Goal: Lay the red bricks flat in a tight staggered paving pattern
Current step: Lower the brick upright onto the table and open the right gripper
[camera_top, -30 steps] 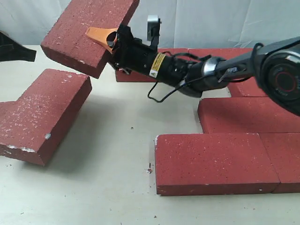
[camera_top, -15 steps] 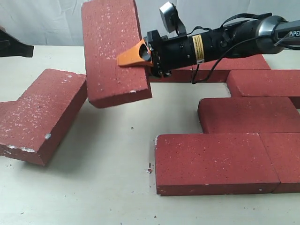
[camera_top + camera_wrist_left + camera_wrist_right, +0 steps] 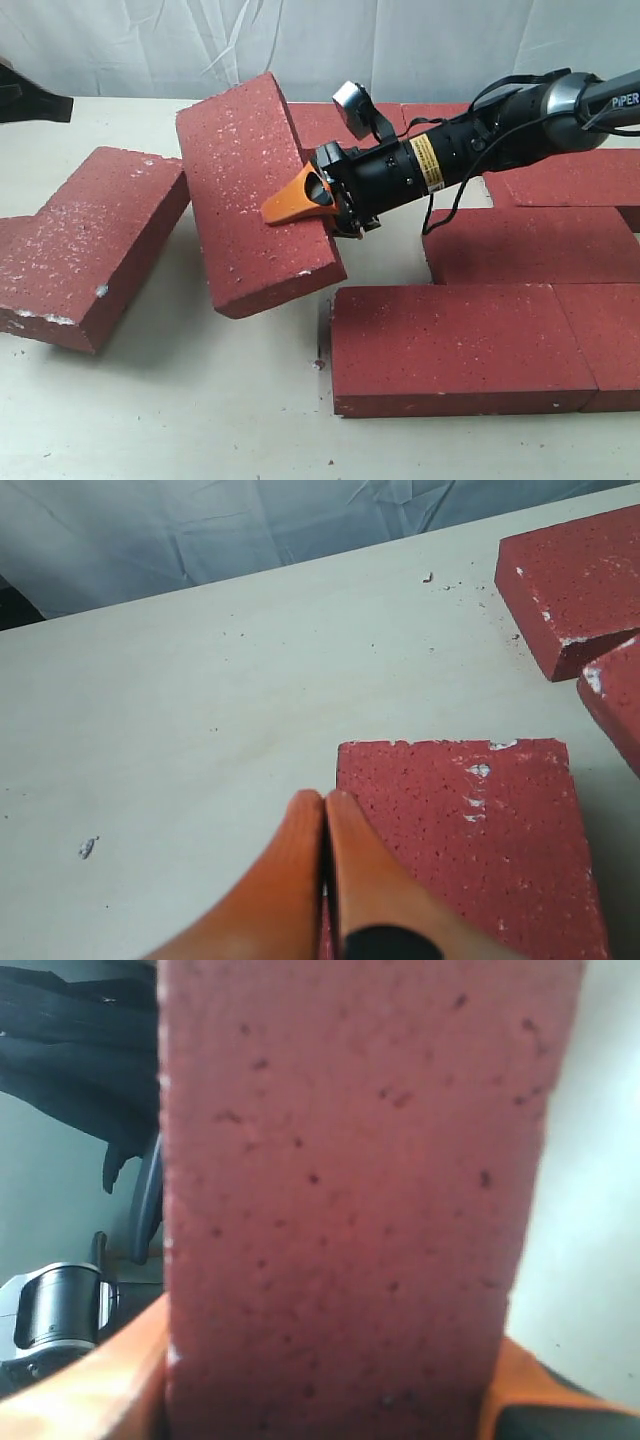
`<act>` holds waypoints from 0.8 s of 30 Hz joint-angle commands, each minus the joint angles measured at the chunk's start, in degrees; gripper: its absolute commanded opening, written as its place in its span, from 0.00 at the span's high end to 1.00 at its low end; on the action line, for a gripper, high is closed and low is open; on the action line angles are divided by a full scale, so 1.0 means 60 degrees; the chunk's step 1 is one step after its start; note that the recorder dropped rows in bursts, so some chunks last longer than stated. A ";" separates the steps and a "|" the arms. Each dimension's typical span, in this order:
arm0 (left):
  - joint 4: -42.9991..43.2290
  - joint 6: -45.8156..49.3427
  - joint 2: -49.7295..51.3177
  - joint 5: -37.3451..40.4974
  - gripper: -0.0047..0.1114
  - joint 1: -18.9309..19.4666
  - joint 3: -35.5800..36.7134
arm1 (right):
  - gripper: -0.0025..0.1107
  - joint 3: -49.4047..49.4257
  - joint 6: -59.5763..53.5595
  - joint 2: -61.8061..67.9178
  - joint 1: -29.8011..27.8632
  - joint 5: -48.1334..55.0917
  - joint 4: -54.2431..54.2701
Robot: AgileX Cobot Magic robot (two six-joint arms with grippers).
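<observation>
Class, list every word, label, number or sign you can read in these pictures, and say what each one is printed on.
"PIPER": white letters on the dark right arm, exterior view.
Yellow label on that arm's wrist section: it carries print, too small to read.
Red bricks: no writing, only white speckles.
Both wrist views: no text.

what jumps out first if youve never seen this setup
A red brick held tilted in the middle of the exterior view, clamped at its edge by the orange-fingered right gripper. To its right, the laid bricks lie flat on the table in staggered rows.
</observation>
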 commanded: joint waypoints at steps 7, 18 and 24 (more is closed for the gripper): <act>-0.0187 -0.0021 -0.0085 -0.0049 0.96 -0.0035 -0.0048 | 0.36 0.0048 0.0340 -0.0108 0.0039 0.0866 -0.0151; -0.0258 -0.0021 -0.0085 -0.0010 0.96 -0.0035 -0.0048 | 0.30 0.0048 0.0340 -0.0108 -0.0079 0.0825 -0.0151; -0.0308 -0.0021 -0.0085 -0.0029 0.96 -0.0035 -0.0048 | 0.30 0.0048 0.0340 -0.0299 -0.0719 -0.0042 -0.0124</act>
